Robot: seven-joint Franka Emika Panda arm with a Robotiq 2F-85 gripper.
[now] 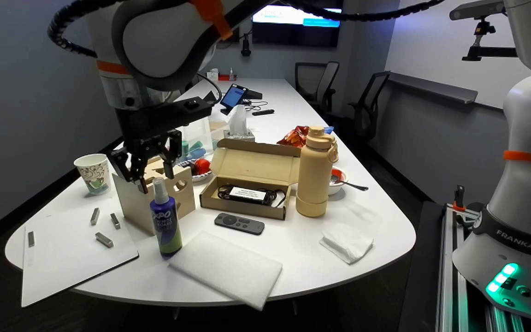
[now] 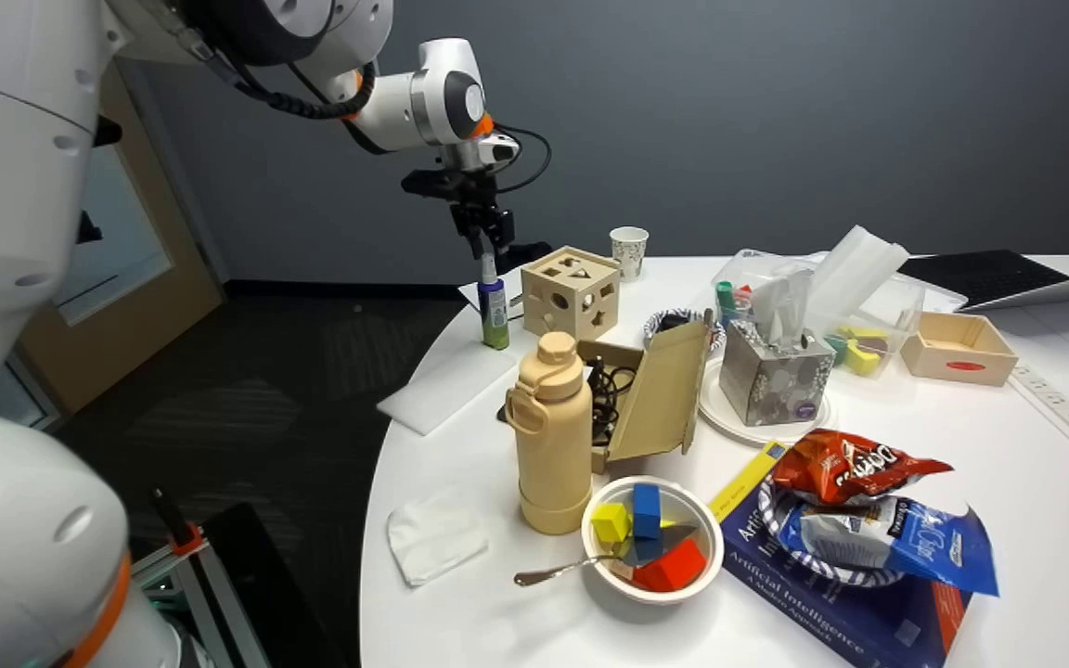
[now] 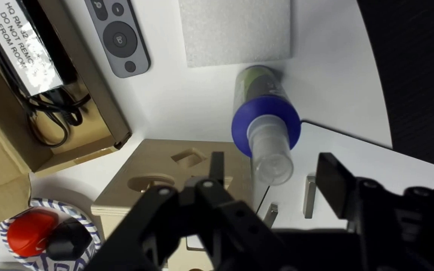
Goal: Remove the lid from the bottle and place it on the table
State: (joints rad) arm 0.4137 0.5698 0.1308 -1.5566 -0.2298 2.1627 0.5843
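Note cap (image 1: 160,193) on upright bottle (image 1: 166,227), near left on table (image 1: 293,246) in an exterior view, at or just beneath wide-spread gripper (image 1: 156,182); likely calls for straight lowering along the vertical axis.

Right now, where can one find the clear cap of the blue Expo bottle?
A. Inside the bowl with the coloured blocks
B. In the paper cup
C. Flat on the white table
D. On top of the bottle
D, because the wrist view shows the clear cap seated on the bottle, while the tool is open.
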